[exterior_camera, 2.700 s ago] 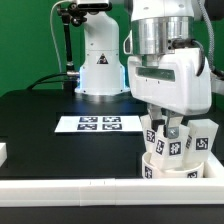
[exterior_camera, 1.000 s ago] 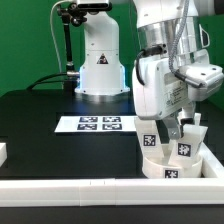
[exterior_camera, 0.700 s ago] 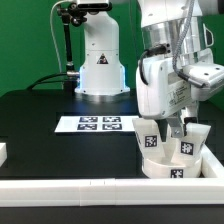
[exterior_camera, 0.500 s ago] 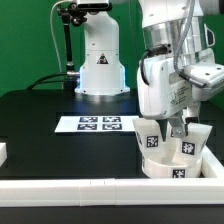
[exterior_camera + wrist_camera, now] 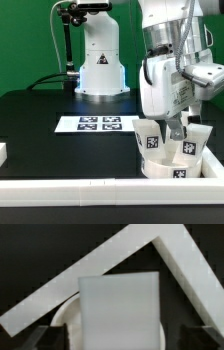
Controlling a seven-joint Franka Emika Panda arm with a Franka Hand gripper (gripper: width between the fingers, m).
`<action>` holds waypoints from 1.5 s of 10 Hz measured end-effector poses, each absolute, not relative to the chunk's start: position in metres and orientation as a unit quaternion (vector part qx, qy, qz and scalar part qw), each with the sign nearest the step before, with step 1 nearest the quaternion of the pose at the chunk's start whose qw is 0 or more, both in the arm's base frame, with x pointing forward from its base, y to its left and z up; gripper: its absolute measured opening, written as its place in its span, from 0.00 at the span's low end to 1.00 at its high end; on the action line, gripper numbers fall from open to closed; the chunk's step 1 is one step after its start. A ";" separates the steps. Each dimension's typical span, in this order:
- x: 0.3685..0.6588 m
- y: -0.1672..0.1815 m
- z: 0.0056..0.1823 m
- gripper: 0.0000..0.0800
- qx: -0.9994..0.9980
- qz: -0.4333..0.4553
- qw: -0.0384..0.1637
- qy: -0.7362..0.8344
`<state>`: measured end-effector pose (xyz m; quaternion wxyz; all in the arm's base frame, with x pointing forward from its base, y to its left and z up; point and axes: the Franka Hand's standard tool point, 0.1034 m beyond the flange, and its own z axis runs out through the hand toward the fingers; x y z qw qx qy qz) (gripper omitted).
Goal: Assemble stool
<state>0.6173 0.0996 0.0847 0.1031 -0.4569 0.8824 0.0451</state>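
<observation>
Standing over the black desk, the arm had moved slightly sideways, and the end effector, clamped on a leg a moment earlier, had sprung apart and held nothing. Judged from this, that leg was seated and released. The round seat lay directly beneath the end effector, its upright legs between and just below the spread fingers.

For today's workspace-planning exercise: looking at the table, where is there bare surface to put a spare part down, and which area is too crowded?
Bare black tabletop lies on the exterior view's left, between the marker board and the front white rail. It is crowded at that view's right: the stool seat, its upright legs and the gripper fill that corner.
</observation>
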 end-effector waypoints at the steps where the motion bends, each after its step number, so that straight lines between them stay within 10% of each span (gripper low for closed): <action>1: 0.619 0.102 0.094 0.79 -0.459 0.045 0.111 0.880; 15: 0.623 0.104 0.112 0.81 -0.460 0.045 0.126 0.878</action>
